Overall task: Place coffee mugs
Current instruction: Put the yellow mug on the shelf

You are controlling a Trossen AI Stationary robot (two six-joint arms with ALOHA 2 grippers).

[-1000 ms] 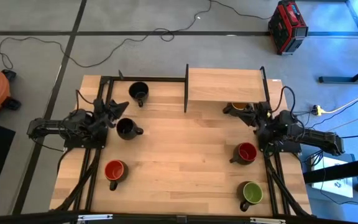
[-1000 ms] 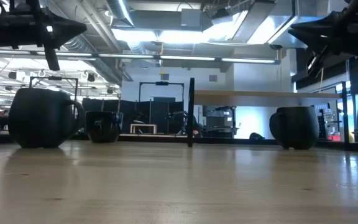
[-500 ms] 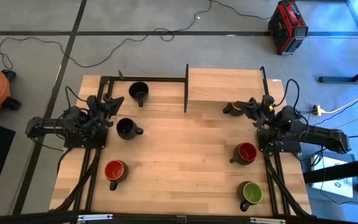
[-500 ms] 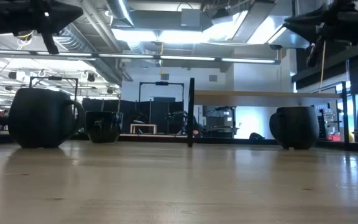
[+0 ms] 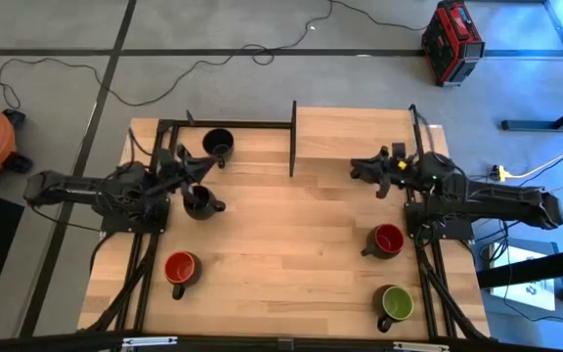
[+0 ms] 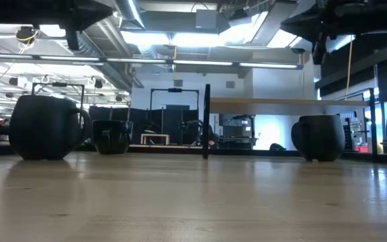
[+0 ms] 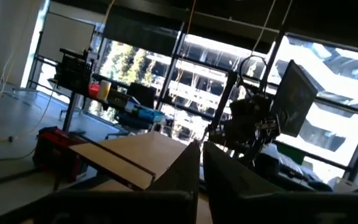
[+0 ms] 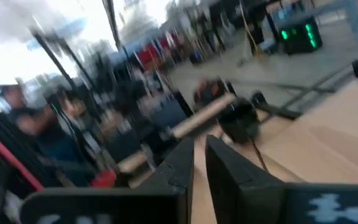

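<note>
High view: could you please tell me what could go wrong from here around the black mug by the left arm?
1. The left gripper hangs at the near black mug with its jaws shut; coming down like that, it might knock or tip the mug rather than grasp it.
2. The right gripper is close to the edge of the raised shelf; a downward move could clip it.
</note>
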